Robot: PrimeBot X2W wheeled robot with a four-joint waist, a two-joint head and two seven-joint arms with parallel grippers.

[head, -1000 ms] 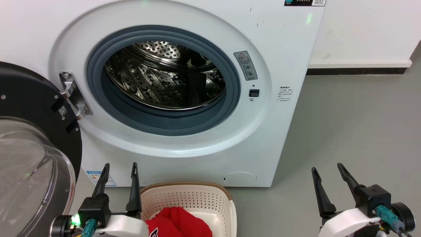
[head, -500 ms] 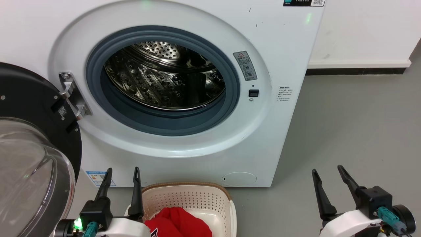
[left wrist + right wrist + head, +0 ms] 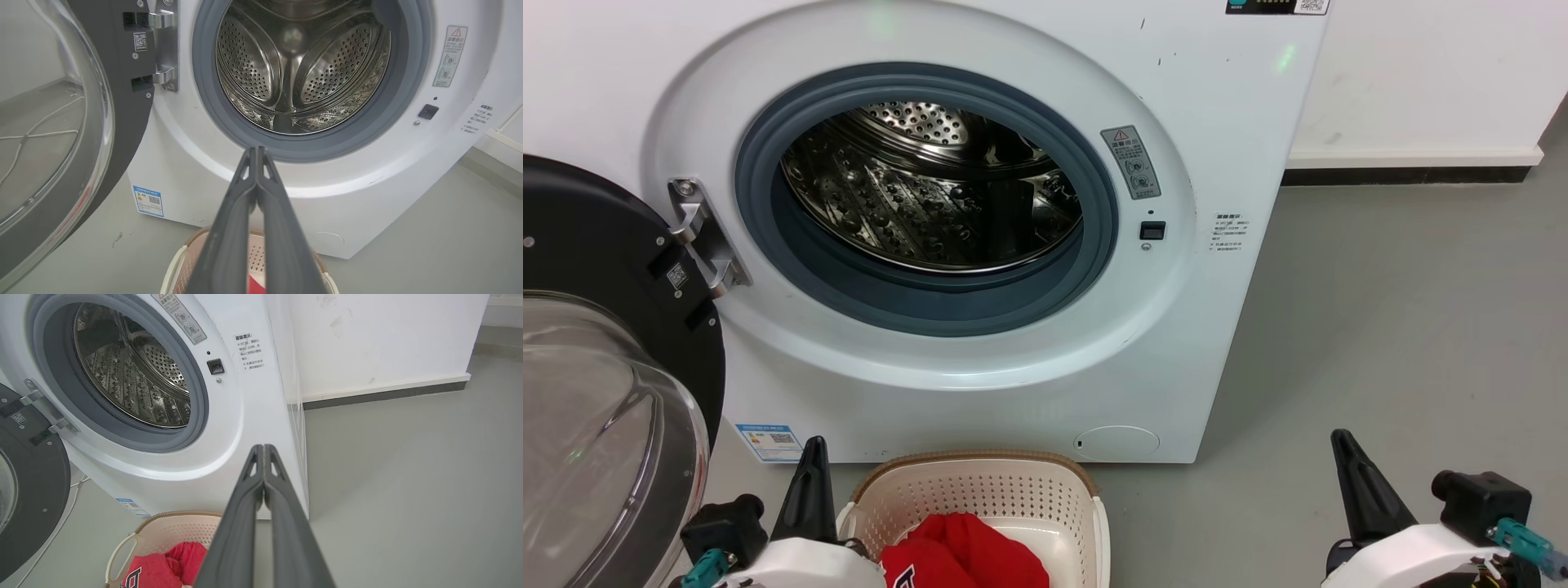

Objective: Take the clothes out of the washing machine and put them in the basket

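The white washing machine (image 3: 1013,392) stands in front of me with its round door (image 3: 613,269) swung open to the left. No cloth shows in its shiny steel drum (image 3: 931,188). On the floor just before it stands the cream basket (image 3: 980,459), holding the red clothes (image 3: 964,551), which also show in the right wrist view (image 3: 163,567). My left gripper (image 3: 814,445) is shut and empty beside the basket's left rim. My right gripper (image 3: 1339,437) is shut and empty over bare floor to the right. Both wrist views show the fingers (image 3: 257,151) (image 3: 263,447) pressed together.
The open glass door (image 3: 61,122) bulges out at the left, close to my left arm. Grey floor (image 3: 1405,327) spreads to the right of the machine, up to a white wall with a dark skirting (image 3: 1413,175).
Both grippers have gone from open to shut and have sunk lower in the head view, each now showing as one dark point. The basket, clothes and machine have not moved.
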